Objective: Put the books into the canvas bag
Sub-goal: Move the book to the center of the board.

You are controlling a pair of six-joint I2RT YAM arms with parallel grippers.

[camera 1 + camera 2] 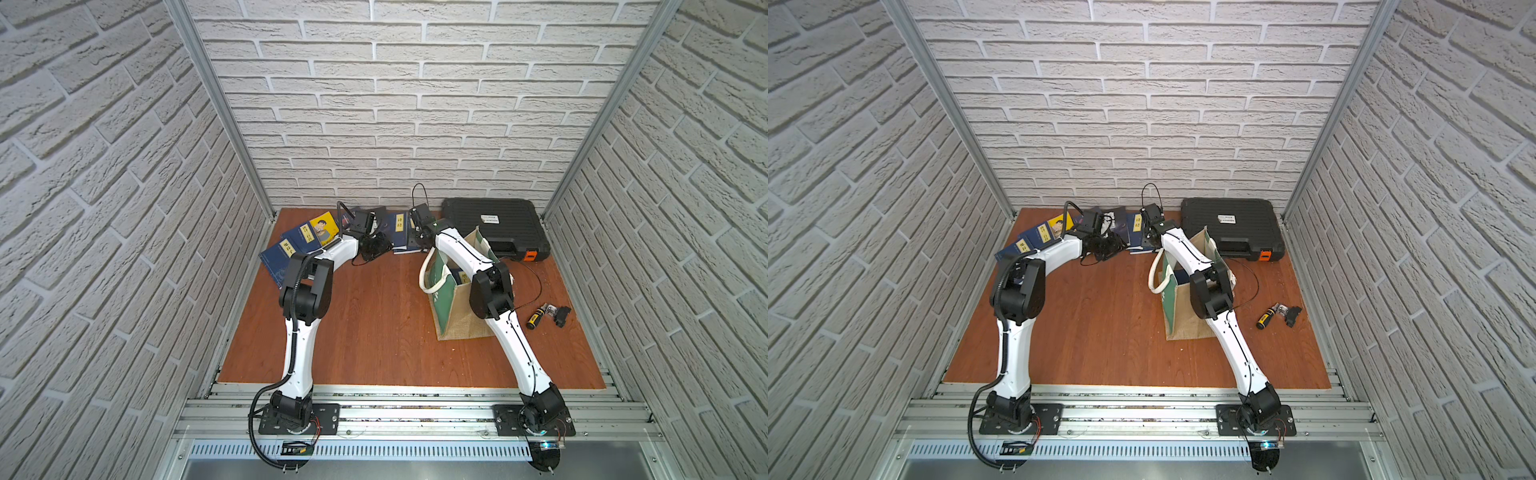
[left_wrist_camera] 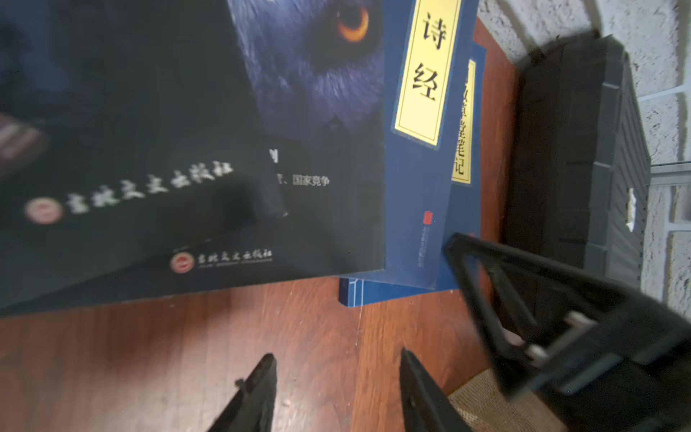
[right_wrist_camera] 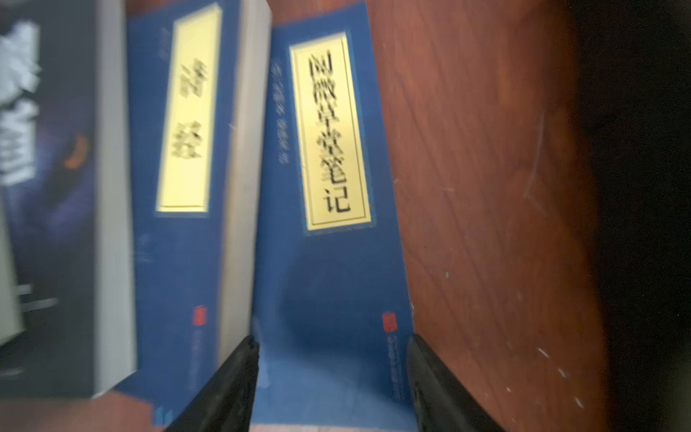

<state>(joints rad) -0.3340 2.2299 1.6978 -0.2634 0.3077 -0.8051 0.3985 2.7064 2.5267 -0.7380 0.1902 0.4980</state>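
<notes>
Several navy books with yellow labels [image 1: 305,237] and one yellow cartoon cover [image 1: 324,226] lie along the back of the table. More navy books [image 1: 399,232] are stacked at back centre beside dark-covered ones [image 2: 149,149]. The canvas bag [image 1: 453,307] stands open at centre right with a navy book [image 1: 460,276] inside. My left gripper [image 2: 336,357] is open over bare wood just short of the dark books. My right gripper [image 3: 332,339] reaches past the bag, open, with its fingers astride a flat navy book [image 3: 329,262].
A black plastic case [image 1: 494,228] with an orange latch lies at the back right, close to the navy stack. A yellow-handled screwdriver [image 1: 536,318] and a small black part [image 1: 561,316] lie right of the bag. The two grippers are close together.
</notes>
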